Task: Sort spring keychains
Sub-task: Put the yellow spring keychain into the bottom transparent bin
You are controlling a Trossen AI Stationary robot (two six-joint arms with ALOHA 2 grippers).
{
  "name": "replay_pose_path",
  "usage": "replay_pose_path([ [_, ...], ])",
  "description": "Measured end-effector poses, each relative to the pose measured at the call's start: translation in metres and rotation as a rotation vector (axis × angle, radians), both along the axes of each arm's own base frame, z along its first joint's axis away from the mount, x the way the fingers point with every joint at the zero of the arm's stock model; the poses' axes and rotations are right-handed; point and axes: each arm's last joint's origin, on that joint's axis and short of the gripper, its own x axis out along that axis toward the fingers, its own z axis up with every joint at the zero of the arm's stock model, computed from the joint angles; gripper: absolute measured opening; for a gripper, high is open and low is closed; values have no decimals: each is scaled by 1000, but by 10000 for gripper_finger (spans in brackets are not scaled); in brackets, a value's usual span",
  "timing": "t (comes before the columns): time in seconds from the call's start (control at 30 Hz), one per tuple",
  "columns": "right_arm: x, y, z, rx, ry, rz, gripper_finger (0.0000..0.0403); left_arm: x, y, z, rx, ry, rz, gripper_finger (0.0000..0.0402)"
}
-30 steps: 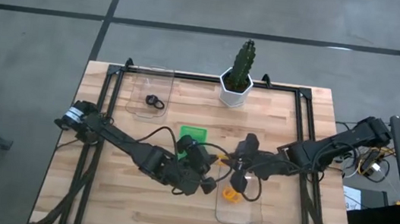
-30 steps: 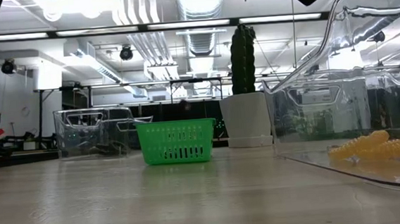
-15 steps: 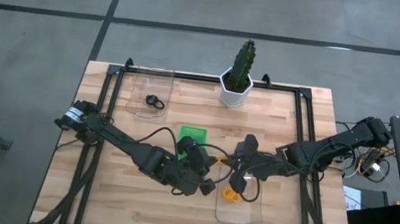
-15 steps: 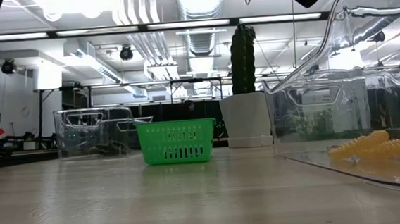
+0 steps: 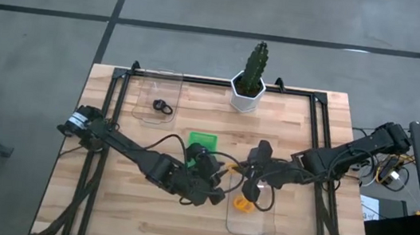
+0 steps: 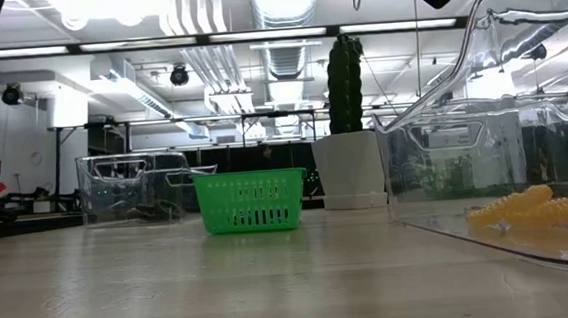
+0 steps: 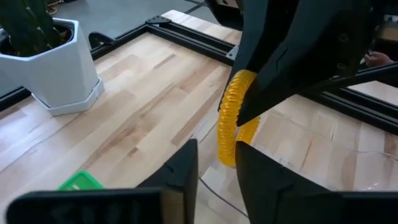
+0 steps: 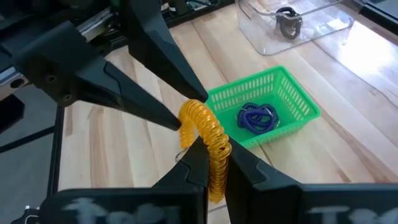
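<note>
An orange spring keychain (image 8: 202, 127) hangs in the air between my two grippers, above the table just right of the green basket (image 5: 201, 140). My right gripper (image 8: 216, 165) is shut on it. My left gripper (image 7: 216, 165) is open, its fingers standing on either side of the coil's free end (image 7: 227, 152); whether they touch it, I cannot tell. A purple keychain (image 8: 256, 116) lies in the basket. Another orange one (image 5: 243, 205) lies in the near clear bin, and a black one (image 5: 162, 106) in the far-left bin. My right gripper pinches the orange keychain between its two fingers at one end of the coil (image 8: 216, 152), coming from the table's right side. The coil is lifted clear of the table and arches away from the fingers toward my left gripper.
A cactus in a white pot (image 5: 249, 82) stands at the far edge. The near clear bin (image 5: 254, 219) sits right under the right arm, and the other clear bin (image 5: 156, 95) is at the far left. Black frame rails (image 5: 316, 138) run along the table's sides.
My right gripper has closed on the orange keychain in the air, and my left gripper, nearly in place, has opened from shut. Its fingers now reach around the coil's free end. The right gripper and the coil have hardly moved.
</note>
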Motion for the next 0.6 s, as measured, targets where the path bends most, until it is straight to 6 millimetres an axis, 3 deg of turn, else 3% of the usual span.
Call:
replay_pose_path([
  [0.3, -6, -3, -1, -7, 44, -9, 18, 0, 1, 1, -21, -17, 21, 182],
  [0.47, -19, -6, -1, 32, 128, 12, 18, -8, 0, 9, 47, 41, -66, 194],
  [0.6, -27, -5, 5, 118, 160, 147, 18, -21, 2, 18, 55, 76, -88, 195],
])
